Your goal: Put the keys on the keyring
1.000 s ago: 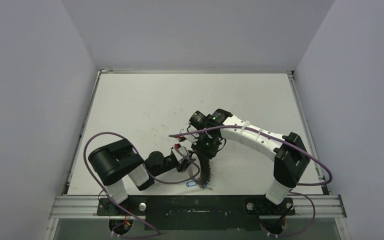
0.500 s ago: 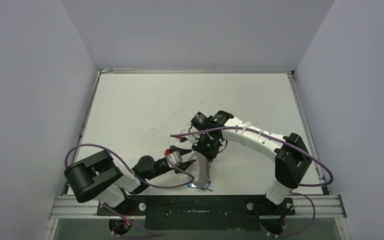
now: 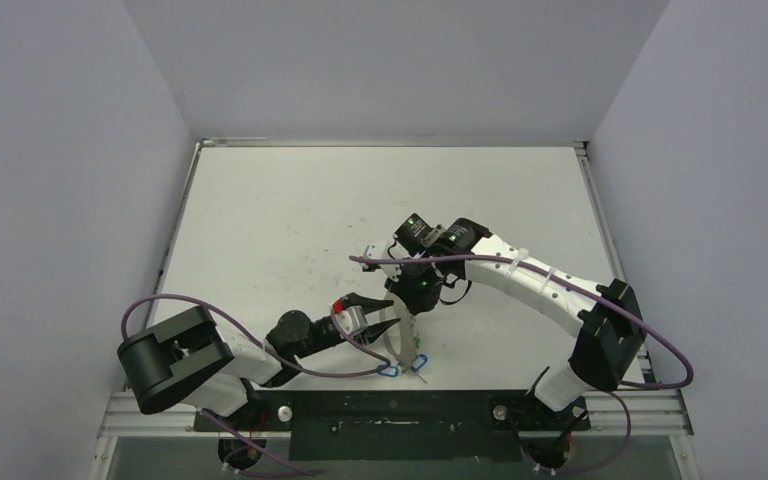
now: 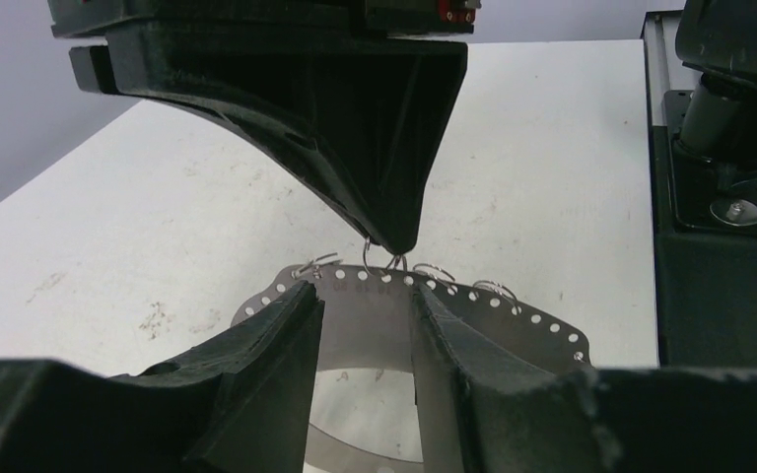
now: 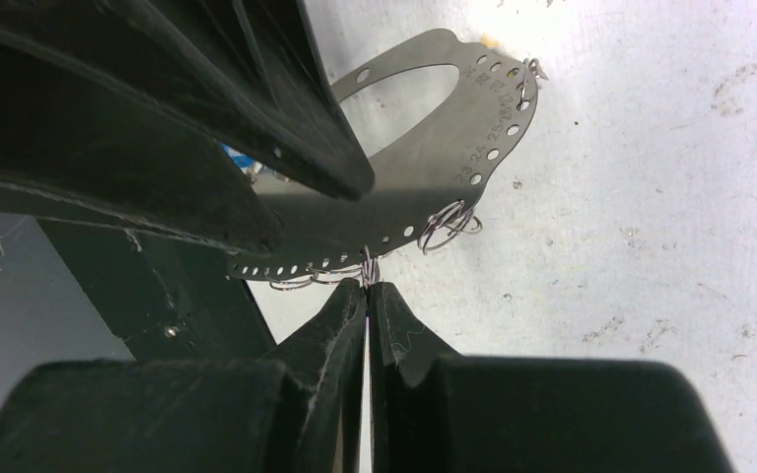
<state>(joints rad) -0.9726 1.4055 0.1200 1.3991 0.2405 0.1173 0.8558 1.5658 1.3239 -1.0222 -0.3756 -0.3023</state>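
Two grippers meet over the near part of the white table, at about 6 o'clock from its centre. Between them is the keyring, a flat grey curved metal plate with a row of small punched holes along its outer edge. Several thin silvery wire rings hang in these holes. The right gripper comes from the plate's 12 o'clock, and its fingertips are pressed together on one small wire ring at the plate's edge. The left gripper is at the plate's 9 o'clock. Its fingers stand partly apart with the plate showing between them, and I cannot tell if they press it. Two small blue-headed keys lie at the plate's 6 o'clock end, close to the table's near edge.
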